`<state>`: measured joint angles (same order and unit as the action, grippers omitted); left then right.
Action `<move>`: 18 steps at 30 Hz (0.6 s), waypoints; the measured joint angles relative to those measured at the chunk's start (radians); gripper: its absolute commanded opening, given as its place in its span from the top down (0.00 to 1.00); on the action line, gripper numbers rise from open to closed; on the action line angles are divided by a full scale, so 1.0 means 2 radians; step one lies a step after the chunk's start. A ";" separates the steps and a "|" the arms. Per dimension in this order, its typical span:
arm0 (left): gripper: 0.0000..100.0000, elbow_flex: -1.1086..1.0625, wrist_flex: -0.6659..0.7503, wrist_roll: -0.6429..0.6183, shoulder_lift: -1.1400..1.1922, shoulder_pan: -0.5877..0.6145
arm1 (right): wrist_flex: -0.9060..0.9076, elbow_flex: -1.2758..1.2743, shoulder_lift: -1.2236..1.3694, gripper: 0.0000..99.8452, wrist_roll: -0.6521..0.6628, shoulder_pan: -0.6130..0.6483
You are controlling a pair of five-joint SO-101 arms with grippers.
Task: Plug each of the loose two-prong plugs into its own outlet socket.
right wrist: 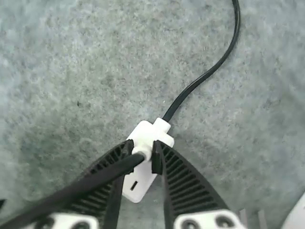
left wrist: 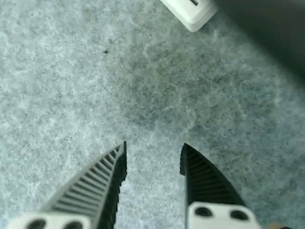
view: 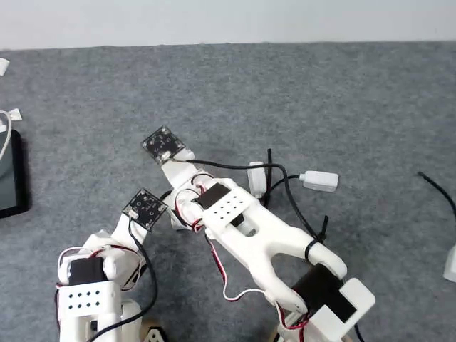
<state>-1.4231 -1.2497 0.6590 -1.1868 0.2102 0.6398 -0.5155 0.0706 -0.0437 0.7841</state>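
Clamping a white corded plug (right wrist: 150, 134), ribbed black right jaws.

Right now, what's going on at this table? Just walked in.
The right gripper is shut on a white plug, whose black cord rises toward the camera. The left gripper is open over bare carpet and holds nothing. In the high view, a loose white connector lies on the carpet beside the arms. I can't see any plug seated in a socket.
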 measured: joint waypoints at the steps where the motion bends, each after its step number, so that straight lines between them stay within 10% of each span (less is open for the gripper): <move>1: 0.88 0.000 0.000 0.000 0.000 0.005 | 0.002 0.000 0.001 0.83 -0.021 0.005; 18: 0.88 0.000 0.020 -0.027 0.000 0.054 | 0.013 0.006 0.025 0.72 -0.162 0.056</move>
<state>-1.4231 -1.2098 0.6053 -1.1868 0.3176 0.6659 -0.5033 0.1212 -0.3675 0.8961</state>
